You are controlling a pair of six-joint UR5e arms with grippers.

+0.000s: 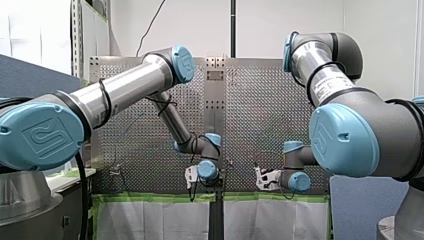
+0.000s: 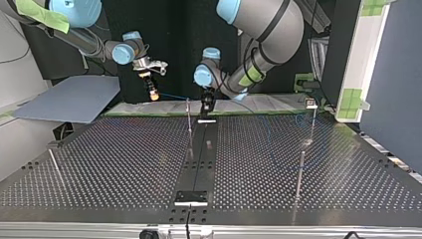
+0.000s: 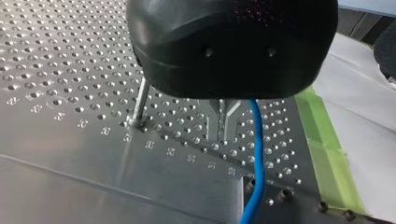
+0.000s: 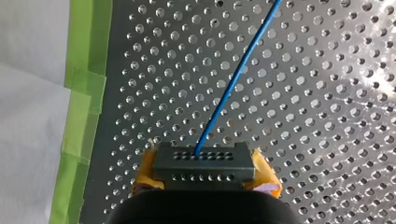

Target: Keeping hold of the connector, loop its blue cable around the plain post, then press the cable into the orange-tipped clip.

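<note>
Over perforated table [image 2: 124, 164], noted right gripper [image 4: 205, 179] with yellow pads clamped on connector [image 4: 204, 161] near green-taped edge [image 4: 86, 56], left gripper [image 3: 222, 126] with metal fingers [image 3: 212, 122] drawn together near post [image 3: 140, 105], and blue cable [image 4: 233, 79] leaving connector, passing just beside those fingers.

The table [image 2: 124, 164] is perforated metal, with a black strip [image 2: 201, 159] running down its middle in the top view and a small black plate [image 2: 191, 197] at the strip's near end. Green tape [image 4: 86, 70] lines the table's edge, and a white sheet [image 4: 28, 116] lies just beyond it (the tape is pieced, one length overlapping the next). At the top view's left a grey-blue board [image 2: 69, 99] rests beside the table's far corner. At its right stands a white panel [image 2: 361, 55] with green patches. In the front view a black wire [image 1: 150, 25] hangs down the white wall [image 1: 260, 25], near a dark pole [image 1: 233, 25].
</note>
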